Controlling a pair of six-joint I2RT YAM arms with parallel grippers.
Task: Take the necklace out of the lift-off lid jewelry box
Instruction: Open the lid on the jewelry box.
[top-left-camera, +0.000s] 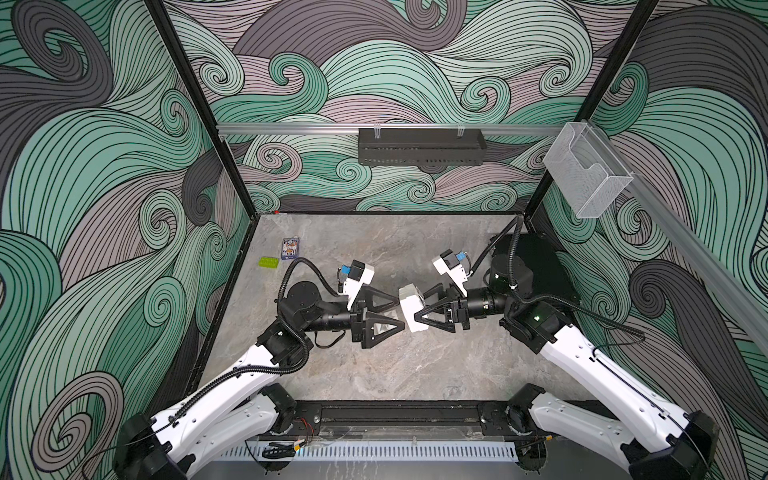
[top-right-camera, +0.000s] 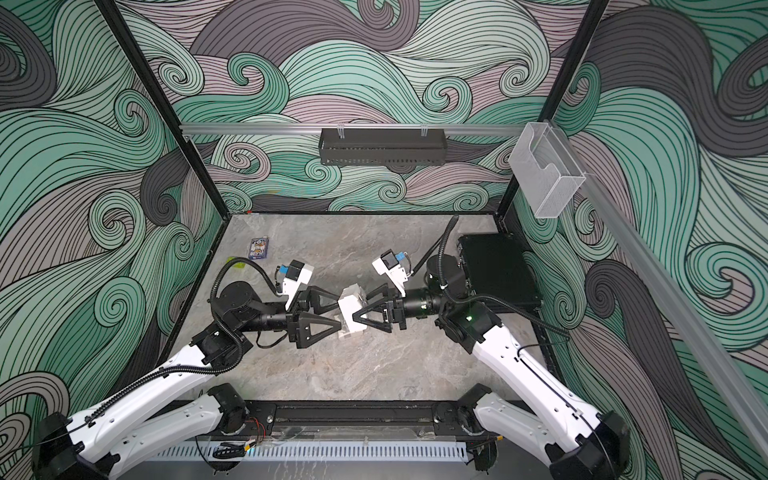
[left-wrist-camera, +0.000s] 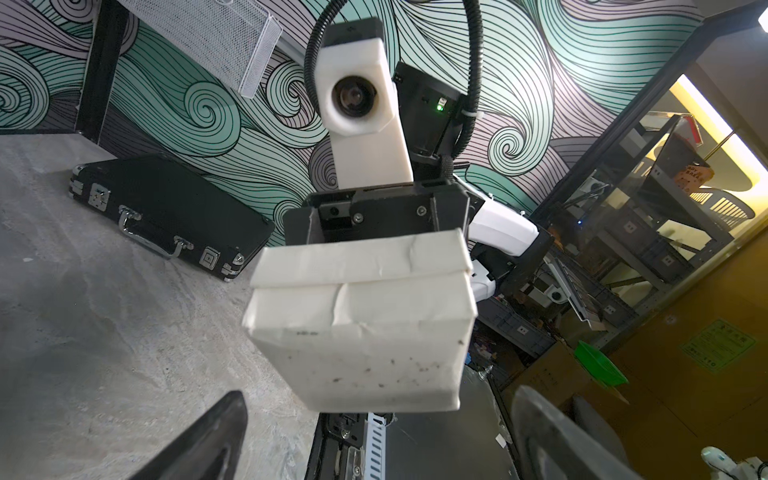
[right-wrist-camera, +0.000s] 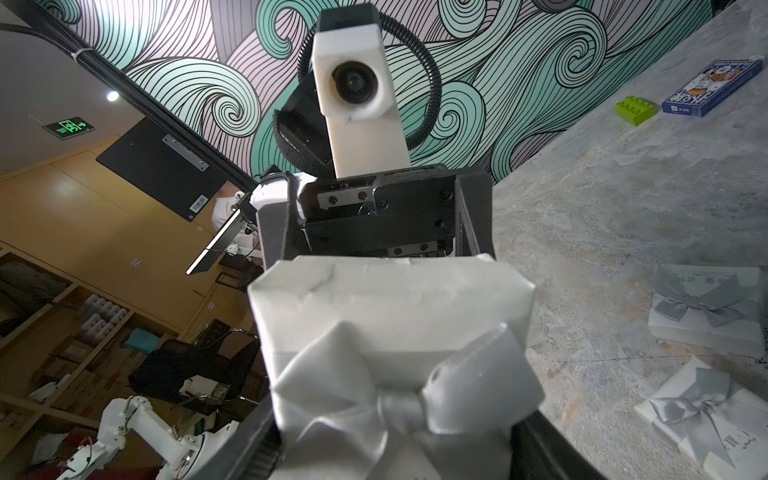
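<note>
Found the lift-off lid jewelry box (top-left-camera: 411, 309) gripped in the right hand (top-left-camera: 420, 308), apparently at its bowed lid end, raised off the worktop (top-left-camera: 415, 374) over the middle. Noted the lid on, with its seam plain in the left wrist view. Saw no necklace; presumed it inside. Found the left hand (top-left-camera: 399, 311) spread wide and empty, fingertips just beside the box's bare base end. Judged it best to close that hand on the base only, clear of the lid's rim, then draw straight apart without twisting, turning the opened base upward to avoid spilling the contents.
</note>
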